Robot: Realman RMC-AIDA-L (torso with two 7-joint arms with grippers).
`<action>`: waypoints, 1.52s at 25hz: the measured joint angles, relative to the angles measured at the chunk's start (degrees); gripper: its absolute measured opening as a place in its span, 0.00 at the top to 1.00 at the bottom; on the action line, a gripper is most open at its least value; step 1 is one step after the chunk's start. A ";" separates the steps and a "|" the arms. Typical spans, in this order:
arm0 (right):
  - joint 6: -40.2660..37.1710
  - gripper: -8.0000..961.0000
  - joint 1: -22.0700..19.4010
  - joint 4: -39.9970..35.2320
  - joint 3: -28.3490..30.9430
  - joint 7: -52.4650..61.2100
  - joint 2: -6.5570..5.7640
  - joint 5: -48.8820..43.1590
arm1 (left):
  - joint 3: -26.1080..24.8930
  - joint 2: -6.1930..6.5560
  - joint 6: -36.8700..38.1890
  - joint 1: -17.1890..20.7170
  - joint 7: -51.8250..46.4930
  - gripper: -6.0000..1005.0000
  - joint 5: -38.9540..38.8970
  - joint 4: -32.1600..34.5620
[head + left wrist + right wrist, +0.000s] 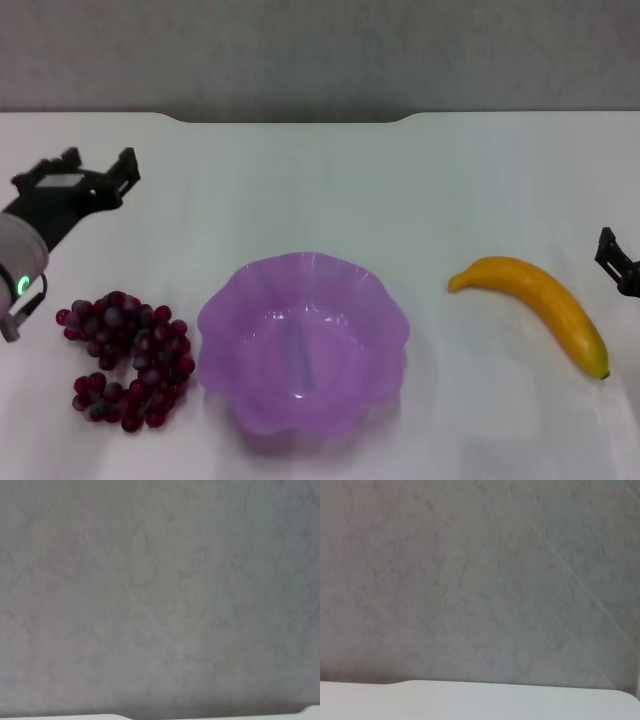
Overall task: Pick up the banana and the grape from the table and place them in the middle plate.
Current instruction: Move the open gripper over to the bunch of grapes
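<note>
Currently, progress: nothing placed; both fruits left to be moved.
Left gripper (98,172): held above the table's (320,190) left edge, beyond the grape (125,358); fingers seen apart, empty.
Grape: loose cluster near the front-left corner, just beside the middle plate (303,343).
Middle plate: front centre, empty.
Banana (540,305): right side, long axis slanted, dark tip toward the front-right corner.
Right gripper (618,263): at the right edge, barely seen; fingers open.

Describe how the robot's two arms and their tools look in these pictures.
The left arm is a rounded light-grey sleeve with a glowing green ring light and a thin dark cable beside it. Its left tool is black, angular, with blocky prongs. Of the right tool only a small black jagged piece shows.
</note>
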 joint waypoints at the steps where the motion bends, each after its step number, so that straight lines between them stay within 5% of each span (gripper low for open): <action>1: 0.02 0.07 0.01 0.00 0.00 0.01 0.00 -0.01 | 0.55 0.00 -2.49 0.15 0.02 0.33 -0.05 1.50; 2: 0.03 0.07 0.01 0.00 0.00 0.01 -0.01 -0.01 | 1.41 0.03 -6.85 0.20 0.16 0.37 -0.13 3.73; 9: 0.04 0.07 0.11 0.08 0.00 0.02 0.00 -0.11 | 5.43 -0.03 -36.11 -5.65 14.68 0.15 -9.72 14.82; 15: 0.09 0.07 0.11 0.25 0.00 0.02 0.00 -0.11 | -0.80 -0.05 -53.53 -14.75 35.60 0.12 -26.39 15.46; 27: 0.19 0.07 0.35 0.46 -0.10 0.02 -0.09 -0.18 | -19.29 0.02 -75.55 -30.33 53.21 0.11 -36.15 4.13; 38: 0.82 0.07 0.81 0.45 -0.16 0.02 -0.09 -0.34 | -31.33 0.20 -85.05 -34.94 66.22 0.11 -38.41 -0.92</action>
